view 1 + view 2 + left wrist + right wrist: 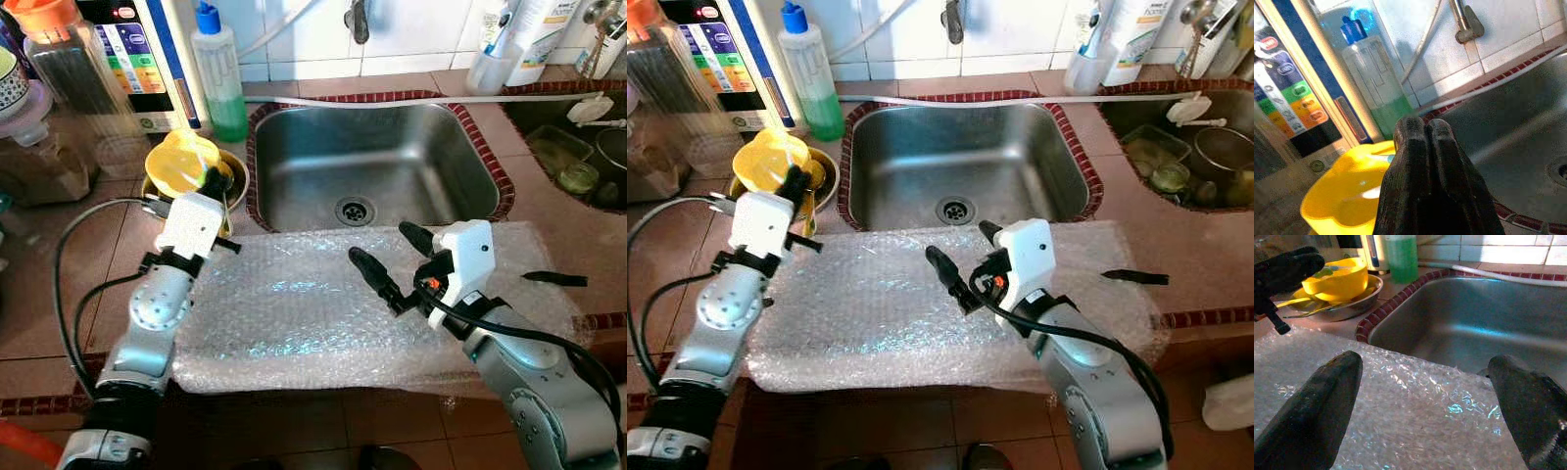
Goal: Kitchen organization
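Observation:
A sheet of bubble wrap point(294, 313) lies on the tiled counter in front of the steel sink point(372, 157). My right gripper point(382, 245) hovers open just above the wrap near the sink's front rim, with nothing between its fingers point(1317, 406). A yellow bowl point(181, 162) rests in a shallow metal dish point(235, 171) to the left of the sink, with utensils beside it. At the bowl's near edge my left gripper point(211, 181) is shut, its fingertips point(1420, 128) pressed together with nothing seen between them.
A green soap bottle point(220, 73) and a water purifier point(137, 59) stand behind the bowl. A jar with an orange lid point(59, 59) is at the far left. A second basin point(578, 147) holds dishes on the right. A black object point(554, 279) lies by the wrap's right end.

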`<state>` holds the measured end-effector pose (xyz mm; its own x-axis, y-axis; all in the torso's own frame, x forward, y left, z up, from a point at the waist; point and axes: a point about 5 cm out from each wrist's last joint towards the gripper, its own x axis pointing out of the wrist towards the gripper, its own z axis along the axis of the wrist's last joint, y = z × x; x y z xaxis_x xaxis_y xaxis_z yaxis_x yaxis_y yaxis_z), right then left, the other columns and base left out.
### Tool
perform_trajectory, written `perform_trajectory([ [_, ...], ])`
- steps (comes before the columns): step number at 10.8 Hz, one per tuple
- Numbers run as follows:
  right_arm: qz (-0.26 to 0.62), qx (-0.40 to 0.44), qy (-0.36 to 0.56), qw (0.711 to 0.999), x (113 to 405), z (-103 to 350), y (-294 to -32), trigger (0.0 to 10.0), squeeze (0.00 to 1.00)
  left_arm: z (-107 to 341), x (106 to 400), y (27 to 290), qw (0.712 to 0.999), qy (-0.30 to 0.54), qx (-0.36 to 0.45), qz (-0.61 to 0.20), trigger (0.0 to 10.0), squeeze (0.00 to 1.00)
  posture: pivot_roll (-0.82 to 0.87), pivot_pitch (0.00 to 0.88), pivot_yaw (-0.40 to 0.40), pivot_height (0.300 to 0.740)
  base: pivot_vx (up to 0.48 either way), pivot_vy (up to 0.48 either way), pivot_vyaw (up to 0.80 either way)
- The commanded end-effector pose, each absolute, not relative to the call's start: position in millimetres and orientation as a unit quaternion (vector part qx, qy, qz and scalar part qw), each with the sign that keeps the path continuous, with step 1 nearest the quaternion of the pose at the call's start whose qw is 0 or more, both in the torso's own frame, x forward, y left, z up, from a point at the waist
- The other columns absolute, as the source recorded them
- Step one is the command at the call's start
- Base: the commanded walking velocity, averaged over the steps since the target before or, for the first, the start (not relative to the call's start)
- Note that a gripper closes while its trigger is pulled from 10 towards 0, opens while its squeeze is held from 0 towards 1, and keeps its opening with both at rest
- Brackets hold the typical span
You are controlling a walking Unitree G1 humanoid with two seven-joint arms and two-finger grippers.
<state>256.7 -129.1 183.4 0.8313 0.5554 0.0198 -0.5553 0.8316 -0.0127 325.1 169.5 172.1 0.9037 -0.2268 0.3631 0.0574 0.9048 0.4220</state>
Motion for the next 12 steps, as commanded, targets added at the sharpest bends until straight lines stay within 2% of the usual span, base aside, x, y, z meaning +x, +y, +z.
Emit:
perform_trajectory([
  [1, 0.299, -0.007, -0.027, 0.954, 255.0, 189.9, -125.7, 10.0, 0.0, 175.5, 321.3, 176.2, 0.952, -0.213, 0.209, -0.063, 0.0, 0.0, -0.21, 0.184, 0.034, 0.74, 0.0, 0.0, 0.0],
  [5, 0.301, -0.018, -0.037, 0.953, 260.2, 191.0, -124.9, 10.0, 0.0, 202.5, 313.0, 189.1, 0.943, -0.247, 0.213, -0.066, 0.0, 0.0, -0.2, 0.164, 0.025, 0.74, 0.0, 0.0, 0.0],
  [10, 0.299, -0.031, -0.045, 0.953, 265.3, 192.0, -126.3, 10.0, 0.0, 195.0, 308.5, 186.2, 0.949, -0.232, 0.198, -0.075, 0.0, 0.0, -0.2, 0.164, 0.019, 0.74, 0.0, 0.0, 0.0],
  [12, 0.299, -0.04, -0.049, 0.952, 264.7, 192.6, -126.6, 10.0, 0.0, 210.8, 308.1, 186.4, 0.943, -0.266, 0.191, -0.056, 0.0, 0.0, -0.2, 0.167, 0.017, 0.74, 0.0, 0.0, 0.0],
])
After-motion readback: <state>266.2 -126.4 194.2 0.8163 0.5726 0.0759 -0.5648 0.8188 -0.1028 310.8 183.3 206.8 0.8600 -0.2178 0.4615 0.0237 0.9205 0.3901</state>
